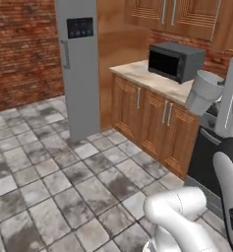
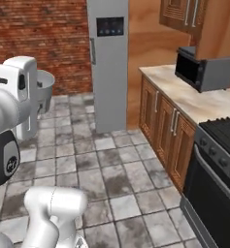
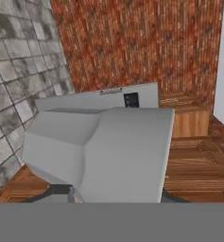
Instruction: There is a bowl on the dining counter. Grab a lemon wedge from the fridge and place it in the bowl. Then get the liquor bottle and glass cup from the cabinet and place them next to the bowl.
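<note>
Arm carries a pale glass cup [image 1: 205, 91] high, close to the robot; gripper [image 3: 116, 196] looks clamped on it. Fridge [image 1: 80, 64] shut. Risk: cup clips something or slips while the base drives.

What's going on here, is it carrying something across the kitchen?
Yes. The gripper is closed on a pale glass cup, held up beside the arm. The base stands on the tiled floor, facing the grey fridge, whose door is shut. To the right run the wooden lower cabinets, a counter with a dark microwave, and the stove. The cup has not yet been set down.
</note>
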You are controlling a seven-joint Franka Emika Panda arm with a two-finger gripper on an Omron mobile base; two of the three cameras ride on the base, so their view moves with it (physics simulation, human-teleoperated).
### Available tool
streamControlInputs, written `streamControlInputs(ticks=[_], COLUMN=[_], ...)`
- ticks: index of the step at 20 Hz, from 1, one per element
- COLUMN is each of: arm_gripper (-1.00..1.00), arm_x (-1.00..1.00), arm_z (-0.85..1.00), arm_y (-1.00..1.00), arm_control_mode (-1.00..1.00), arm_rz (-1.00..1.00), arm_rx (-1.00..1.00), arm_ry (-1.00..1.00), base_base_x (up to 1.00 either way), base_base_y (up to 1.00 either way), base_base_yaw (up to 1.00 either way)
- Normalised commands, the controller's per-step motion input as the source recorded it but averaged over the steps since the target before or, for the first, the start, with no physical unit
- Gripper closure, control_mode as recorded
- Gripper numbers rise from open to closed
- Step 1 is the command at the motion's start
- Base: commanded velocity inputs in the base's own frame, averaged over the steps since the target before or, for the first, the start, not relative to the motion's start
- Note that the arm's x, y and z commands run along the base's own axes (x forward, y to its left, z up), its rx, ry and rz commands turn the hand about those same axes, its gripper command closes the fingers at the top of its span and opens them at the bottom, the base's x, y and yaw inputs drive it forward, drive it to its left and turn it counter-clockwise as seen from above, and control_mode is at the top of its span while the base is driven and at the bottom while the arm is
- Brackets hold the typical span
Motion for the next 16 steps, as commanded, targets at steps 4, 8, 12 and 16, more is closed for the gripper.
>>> streamControlInputs(ticks=[4, 8, 12, 16], arm_gripper=[1.00, 1.00, 1.00, 1.00], arm_x=[0.00, 0.00, 0.00, 0.00], arm_z=[0.00, 0.00, 0.00, 0.00], arm_y=[0.00, 0.00, 0.00, 0.00], arm_control_mode=[1.00, 1.00, 1.00, 1.00], arm_rz=[0.00, 0.00, 0.00, 0.00], arm_rx=[0.00, 0.00, 0.00, 0.00], arm_ry=[0.00, 0.00, 0.00, 0.00], base_base_x=[-0.99, -1.00, -1.00, -1.00], base_base_y=[-0.01, 0.00, 0.00, -0.05], base_base_yaw=[0.54, 0.52, 0.52, 0.54])
